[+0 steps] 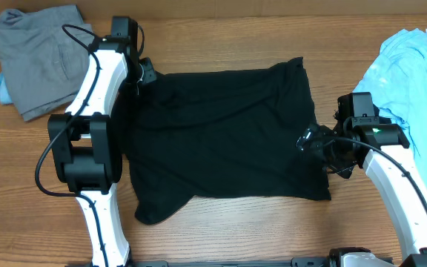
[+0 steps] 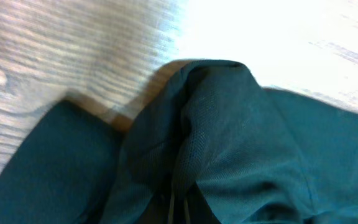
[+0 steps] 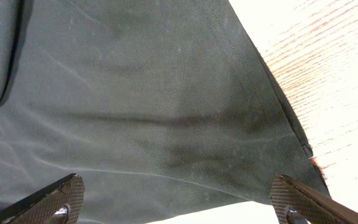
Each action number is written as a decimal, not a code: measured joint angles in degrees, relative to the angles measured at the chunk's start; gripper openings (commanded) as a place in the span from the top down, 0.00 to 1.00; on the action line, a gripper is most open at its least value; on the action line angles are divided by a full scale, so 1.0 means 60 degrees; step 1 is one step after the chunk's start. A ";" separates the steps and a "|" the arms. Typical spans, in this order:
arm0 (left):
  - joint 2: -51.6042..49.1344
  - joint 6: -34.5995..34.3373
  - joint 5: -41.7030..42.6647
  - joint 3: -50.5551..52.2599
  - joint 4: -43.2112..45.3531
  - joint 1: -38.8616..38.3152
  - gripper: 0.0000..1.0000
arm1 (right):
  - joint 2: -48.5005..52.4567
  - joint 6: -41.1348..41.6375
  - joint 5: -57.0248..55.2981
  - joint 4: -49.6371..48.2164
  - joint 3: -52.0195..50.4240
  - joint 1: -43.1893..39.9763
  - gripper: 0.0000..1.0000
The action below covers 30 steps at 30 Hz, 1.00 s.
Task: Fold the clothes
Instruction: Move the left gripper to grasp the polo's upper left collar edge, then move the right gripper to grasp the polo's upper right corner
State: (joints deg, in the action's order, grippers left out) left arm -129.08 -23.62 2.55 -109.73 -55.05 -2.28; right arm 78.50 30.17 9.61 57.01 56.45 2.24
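A black garment [image 1: 221,141] lies spread flat on the wooden table [image 1: 221,230]. My left gripper [image 1: 145,74] is at its far left corner. In the left wrist view the cloth [image 2: 241,143] is bunched and drawn into the jaws [image 2: 179,208], which are shut on it; the fingers are mostly hidden by the fabric. My right gripper [image 1: 311,141] is at the garment's right edge. In the right wrist view its fingers [image 3: 178,186] are wide open, just above the black fabric [image 3: 154,93] near its hem, holding nothing.
A grey garment [image 1: 39,55] lies folded at the far left corner, with a bit of blue cloth [image 1: 1,87] under it. A light blue shirt [image 1: 414,74] lies at the right edge, close to the right arm.
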 measured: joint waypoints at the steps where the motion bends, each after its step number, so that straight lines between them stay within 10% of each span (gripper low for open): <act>1: -0.0004 0.0000 0.0029 -0.0146 -0.0084 0.0000 0.96 | 0.0000 0.0000 0.0000 0.0000 0.0000 0.0000 0.00; 8: -0.0004 -0.0168 0.0568 -0.0820 0.0302 0.0000 0.95 | 0.0000 0.0004 -0.0004 -0.0055 0.0004 0.0000 0.00; 13: -0.0004 -0.0324 0.0652 -0.0845 0.0565 0.0000 0.75 | 0.0000 0.0000 -0.0007 -0.0153 0.0004 0.0004 0.00; 23: -0.0004 -0.0291 0.0459 -0.0845 0.0284 0.0000 0.79 | 0.0026 -0.0375 -0.0004 -0.1421 0.0076 0.0000 0.01; 30: -0.0004 -0.0117 0.0441 -0.0845 0.0000 0.0000 0.61 | 0.1617 -0.0947 -0.0025 -0.1013 0.3268 0.0000 0.01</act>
State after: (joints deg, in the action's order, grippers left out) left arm -129.10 -24.32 5.19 -114.80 -55.05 -2.28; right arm 88.20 24.49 9.45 50.94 76.05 2.24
